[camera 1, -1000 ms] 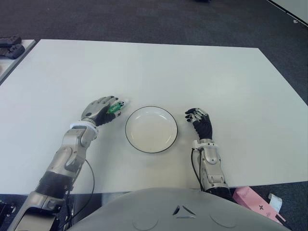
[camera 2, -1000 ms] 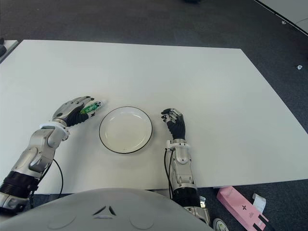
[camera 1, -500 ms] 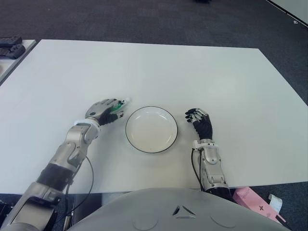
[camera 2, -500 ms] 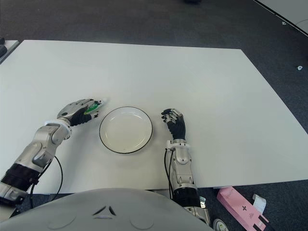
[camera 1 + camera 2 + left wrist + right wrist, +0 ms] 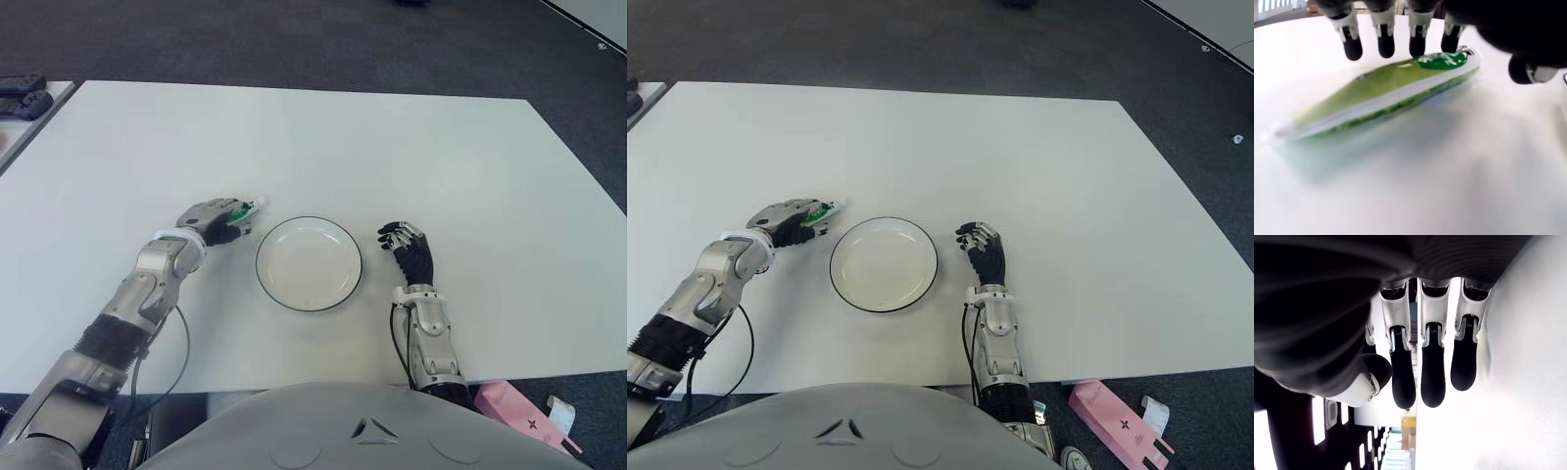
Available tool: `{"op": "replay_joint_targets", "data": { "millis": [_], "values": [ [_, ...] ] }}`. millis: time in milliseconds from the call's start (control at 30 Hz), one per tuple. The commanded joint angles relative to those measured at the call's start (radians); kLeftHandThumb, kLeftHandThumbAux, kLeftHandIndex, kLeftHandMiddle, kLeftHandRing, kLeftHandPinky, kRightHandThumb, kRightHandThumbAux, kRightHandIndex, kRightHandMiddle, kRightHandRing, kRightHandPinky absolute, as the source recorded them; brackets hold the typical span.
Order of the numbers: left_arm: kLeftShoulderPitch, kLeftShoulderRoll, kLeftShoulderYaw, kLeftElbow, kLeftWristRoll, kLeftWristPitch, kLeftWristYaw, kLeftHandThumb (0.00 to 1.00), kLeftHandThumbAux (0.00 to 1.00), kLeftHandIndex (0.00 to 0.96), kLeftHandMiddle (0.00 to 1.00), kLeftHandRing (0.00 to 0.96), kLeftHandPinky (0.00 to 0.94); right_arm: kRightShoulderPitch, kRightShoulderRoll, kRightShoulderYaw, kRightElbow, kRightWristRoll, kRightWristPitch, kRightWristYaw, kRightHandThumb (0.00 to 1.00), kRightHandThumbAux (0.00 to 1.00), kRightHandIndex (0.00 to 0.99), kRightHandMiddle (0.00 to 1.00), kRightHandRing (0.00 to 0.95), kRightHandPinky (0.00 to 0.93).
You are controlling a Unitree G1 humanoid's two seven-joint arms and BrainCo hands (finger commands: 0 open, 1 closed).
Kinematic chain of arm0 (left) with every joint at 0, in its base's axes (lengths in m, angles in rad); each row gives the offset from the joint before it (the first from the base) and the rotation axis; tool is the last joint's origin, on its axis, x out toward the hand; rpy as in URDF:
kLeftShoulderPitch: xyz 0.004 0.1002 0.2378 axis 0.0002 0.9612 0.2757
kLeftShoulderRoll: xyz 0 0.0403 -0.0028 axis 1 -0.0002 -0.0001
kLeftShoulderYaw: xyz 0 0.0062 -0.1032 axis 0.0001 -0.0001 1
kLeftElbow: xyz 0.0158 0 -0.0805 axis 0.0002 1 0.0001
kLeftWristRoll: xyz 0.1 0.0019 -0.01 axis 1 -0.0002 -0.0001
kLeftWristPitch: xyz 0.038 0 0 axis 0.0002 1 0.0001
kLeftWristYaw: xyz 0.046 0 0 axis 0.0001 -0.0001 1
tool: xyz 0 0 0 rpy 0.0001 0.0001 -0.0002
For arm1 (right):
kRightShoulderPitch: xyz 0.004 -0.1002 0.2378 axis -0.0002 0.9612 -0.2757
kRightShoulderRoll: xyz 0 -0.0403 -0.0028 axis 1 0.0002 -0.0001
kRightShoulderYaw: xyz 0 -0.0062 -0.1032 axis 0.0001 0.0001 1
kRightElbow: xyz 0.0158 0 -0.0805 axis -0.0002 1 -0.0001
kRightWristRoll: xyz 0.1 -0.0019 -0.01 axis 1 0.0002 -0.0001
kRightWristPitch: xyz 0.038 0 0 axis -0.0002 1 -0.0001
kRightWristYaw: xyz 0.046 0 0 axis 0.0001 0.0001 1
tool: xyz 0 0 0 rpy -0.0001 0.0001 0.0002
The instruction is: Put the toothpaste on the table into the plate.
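Note:
The toothpaste [image 5: 1386, 90], a green and white tube, lies flat on the white table [image 5: 392, 147] just left of the plate; its tip [image 5: 250, 206] pokes out from under my hand. My left hand [image 5: 217, 217] is cupped over it. In the left wrist view the fingertips [image 5: 1385, 46] hover along the tube's far edge, the thumb [image 5: 1528, 71] stands apart at its cap end, and nothing is clamped. The white plate [image 5: 308, 264] with a dark rim is empty. My right hand [image 5: 407, 245] shows to the right of the plate, fingers [image 5: 1403, 377] relaxed and holding nothing.
A pink box [image 5: 514, 411] lies on the floor past the table's near right corner. Dark devices [image 5: 20, 96] sit on a second table at the far left. Dark carpet surrounds the table.
My left hand has turned palm-down and settled lower over the tube, with the forearm swinging in toward the plate. The right hand and the plate have not moved.

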State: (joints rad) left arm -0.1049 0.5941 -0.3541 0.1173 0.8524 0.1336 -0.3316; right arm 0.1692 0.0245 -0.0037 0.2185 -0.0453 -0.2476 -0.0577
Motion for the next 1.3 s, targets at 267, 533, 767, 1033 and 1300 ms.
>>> {"op": "replay_joint_targets", "data": {
  "millis": [267,533,767,1033,1300],
  "values": [
    [-0.05,-0.023,-0.09,0.234,-0.012,-0.041,-0.023,0.544,0.146,0.0,0.0,0.0,0.0,0.044,0.003,-0.002,0.022,0.004,0.054,-0.001,0.708,0.733,0.426,0.479,0.476,0.47],
    [-0.044,-0.044,-0.075,0.249,-0.039,-0.001,-0.006,0.557,0.167,0.0,0.0,0.0,0.0,0.053,0.007,-0.005,0.006,0.012,0.059,0.0,0.711,0.732,0.426,0.472,0.471,0.469],
    [-0.036,-0.065,-0.053,0.284,-0.077,0.027,0.028,0.563,0.175,0.0,0.0,0.0,0.0,0.06,0.002,-0.003,-0.001,0.009,0.06,0.006,0.71,0.732,0.427,0.477,0.478,0.479],
    [-0.026,-0.081,-0.034,0.302,-0.105,0.04,0.054,0.555,0.174,0.0,0.0,0.0,0.0,0.063,-0.004,-0.002,-0.006,0.007,0.064,0.01,0.708,0.733,0.427,0.484,0.484,0.481],
    [-0.012,-0.089,-0.02,0.337,-0.14,0.026,0.103,0.549,0.18,0.0,0.0,0.0,0.0,0.062,-0.005,-0.004,-0.009,0.007,0.074,0.012,0.709,0.733,0.427,0.479,0.475,0.467]
  ]
}}
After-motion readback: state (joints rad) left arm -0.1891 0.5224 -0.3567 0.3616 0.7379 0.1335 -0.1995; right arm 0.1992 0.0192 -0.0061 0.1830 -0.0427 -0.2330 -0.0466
